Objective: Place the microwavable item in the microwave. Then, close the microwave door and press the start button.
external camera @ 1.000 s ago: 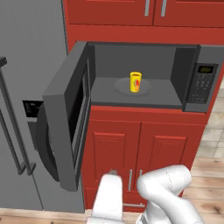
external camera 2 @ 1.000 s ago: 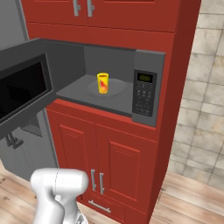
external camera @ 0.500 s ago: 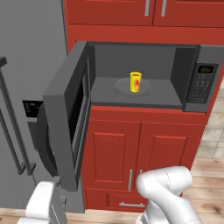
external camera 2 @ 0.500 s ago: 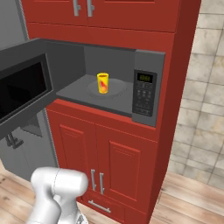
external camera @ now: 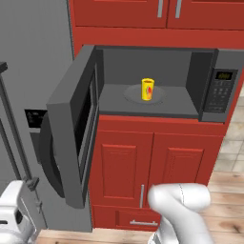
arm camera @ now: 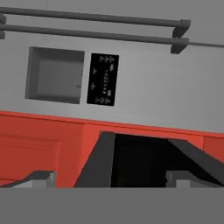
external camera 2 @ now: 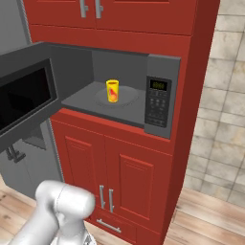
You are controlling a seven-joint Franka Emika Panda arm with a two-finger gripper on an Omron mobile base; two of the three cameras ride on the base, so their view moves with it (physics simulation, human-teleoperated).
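The microwavable item, a small yellow cup (external camera: 147, 89) (external camera 2: 112, 91) with a red mark, stands upright on the round plate inside the microwave (external camera: 183, 104) (external camera 2: 162, 67). The microwave door (external camera: 71, 133) (external camera 2: 24, 100) is swung wide open to the left. The dark keypad (external camera: 221, 90) (external camera 2: 158, 103) with its green display is on the right. My gripper (arm camera: 111, 178) is open with nothing between its fingertips (arm camera: 43, 177). Its white body (external camera: 12, 214) hangs low at the far left, below the door and well away from the cup.
A tall grey fridge (external camera: 33, 57) stands left of the microwave, with bar handles (arm camera: 96, 19) and a dispenser recess (arm camera: 54, 74) close in front of the hand. Red cabinet doors (external camera: 152, 167) lie below, a tiled wall (external camera 2: 225, 95) to the right, wood floor underneath.
The hand has swept left along the bottom of the left base view, from below the cabinet doors to the corner by the fridge. Cup and door have not moved.
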